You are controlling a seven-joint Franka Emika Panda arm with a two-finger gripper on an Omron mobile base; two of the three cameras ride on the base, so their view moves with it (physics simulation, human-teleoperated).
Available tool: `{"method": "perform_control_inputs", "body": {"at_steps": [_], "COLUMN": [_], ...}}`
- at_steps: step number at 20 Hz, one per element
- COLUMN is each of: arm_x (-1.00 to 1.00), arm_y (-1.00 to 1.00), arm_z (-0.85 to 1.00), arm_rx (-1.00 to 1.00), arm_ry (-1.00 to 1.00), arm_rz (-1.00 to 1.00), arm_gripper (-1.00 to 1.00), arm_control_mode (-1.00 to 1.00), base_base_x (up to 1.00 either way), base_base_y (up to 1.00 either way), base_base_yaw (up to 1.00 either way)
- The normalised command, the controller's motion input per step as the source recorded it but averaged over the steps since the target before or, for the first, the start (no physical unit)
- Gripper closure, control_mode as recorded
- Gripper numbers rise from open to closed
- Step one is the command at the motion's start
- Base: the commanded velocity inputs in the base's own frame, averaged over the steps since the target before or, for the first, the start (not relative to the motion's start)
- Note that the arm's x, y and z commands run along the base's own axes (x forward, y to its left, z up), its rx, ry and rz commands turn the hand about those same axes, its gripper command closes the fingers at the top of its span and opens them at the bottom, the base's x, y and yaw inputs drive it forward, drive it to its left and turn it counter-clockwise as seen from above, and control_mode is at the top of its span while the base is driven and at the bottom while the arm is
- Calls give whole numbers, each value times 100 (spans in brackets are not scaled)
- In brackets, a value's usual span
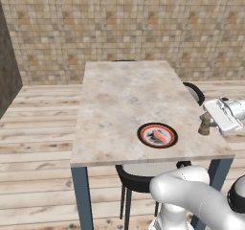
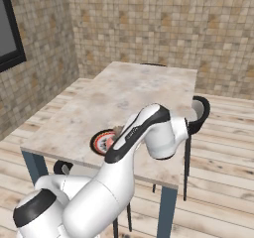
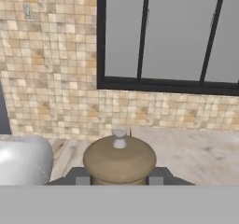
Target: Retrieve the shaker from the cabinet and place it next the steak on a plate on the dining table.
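Shaker (image 3: 119, 158) sits clamped between the two fingertips of the gripper (image 3: 119, 178), knob top pointing away from the hand camera toward a dark-framed window (image 3: 168, 36) in the tiled wall. From the left base view, the shaker (image 1: 206, 124) hangs off the hand at the right edge of the dining table (image 1: 115, 104), above it. Plate (image 1: 157, 135) with the steak (image 1: 160, 136) lies on the tabletop to its left, near but apart.
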Motion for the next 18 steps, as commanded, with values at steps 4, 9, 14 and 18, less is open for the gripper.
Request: {"method": "perform_control_inputs", "body": {"at_steps": [4, 9, 14, 18], "arm_x": [33, 34, 33, 29], "arm_y": [-9, -9, -7, -7], "arm_z": [-29, -33, -36, -34], "arm_rx": [2, 2, 2, 0], "arm_ry": [-3, -3, -4, -4], "arm_rz": [3, 4, 4, 3], "arm_gripper": [100, 100, 100, 100], "arm_control_mode": [-100, -100, -100, -100], "base_base_x": [0, 0, 0, 0], "base_base_y": [0, 0, 0, 0], "base_base_yaw": [0, 0, 0, 0]}}
